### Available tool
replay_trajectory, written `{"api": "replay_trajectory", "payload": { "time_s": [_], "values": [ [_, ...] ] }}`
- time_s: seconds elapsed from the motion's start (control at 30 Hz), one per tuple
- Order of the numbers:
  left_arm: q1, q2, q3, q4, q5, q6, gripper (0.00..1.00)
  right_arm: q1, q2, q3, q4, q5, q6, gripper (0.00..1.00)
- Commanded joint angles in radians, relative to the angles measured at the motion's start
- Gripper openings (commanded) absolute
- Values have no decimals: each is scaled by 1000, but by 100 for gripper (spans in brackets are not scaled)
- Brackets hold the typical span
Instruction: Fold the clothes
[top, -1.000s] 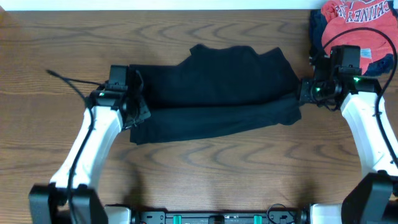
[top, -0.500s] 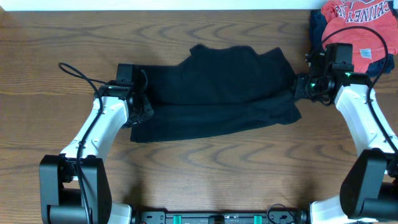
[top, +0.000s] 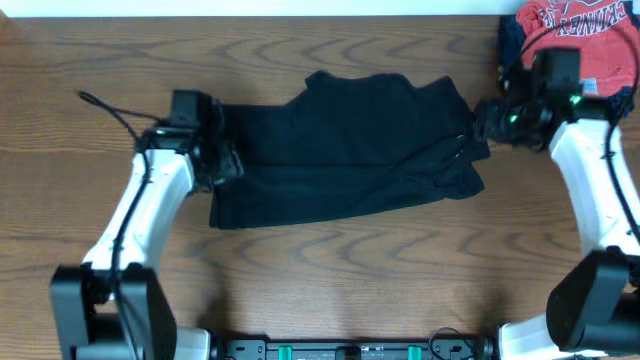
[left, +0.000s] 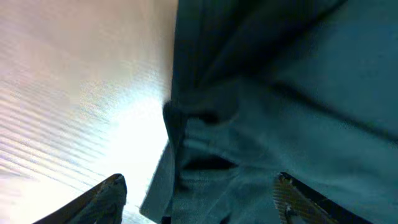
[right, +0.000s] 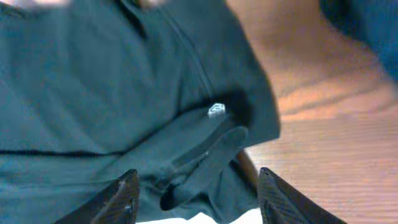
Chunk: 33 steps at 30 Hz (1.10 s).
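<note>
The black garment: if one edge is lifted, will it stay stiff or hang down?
Probably floppy: the black garment lies folded with soft creases, so a lifted edge would likely sag. It looks thin, so probably light for its size. Pushed across the wooden table, it may bunch instead of sliding.

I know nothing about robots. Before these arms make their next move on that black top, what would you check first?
1. Left end effector open, holding nothing: ok, fingers wide apart.
2. Right end effector open, holding nothing: ok, fingers wide apart.
3. Black soft-fabric garment lying wholly on the brown wooden table: ok.
4. Garment's right end smooth: not ok, a loose flap bunches there.
5. Red shirt with white lettering apart from the garment: ok.
6. Hidden layers lined up underneath: cannot tell.
</note>
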Motion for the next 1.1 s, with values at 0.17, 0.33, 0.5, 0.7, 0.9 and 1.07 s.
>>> {"api": "replay_trajectory", "payload": {
  "time_s": [0.17,0.33,0.5,0.7,0.9,1.07],
  "values": [
    [11,-48,255,-44,108,169,78,61,-40,273,-141,2,-87,65],
    [48,81,383,-41,108,209,78,129,-40,307,-168,6,-102,66],
    [110,256,493,-26,158,266,78,159,-40,306,-194,36,-101,65],
    [145,409,529,44,202,439,78,157,-40,306,-205,36,-68,65],
    [151,477,529,142,202,510,78,157,-40,306,-219,36,-67,63],
    [151,528,529,206,201,578,78,157,-40,306,-220,37,-45,63]
  ]
}}
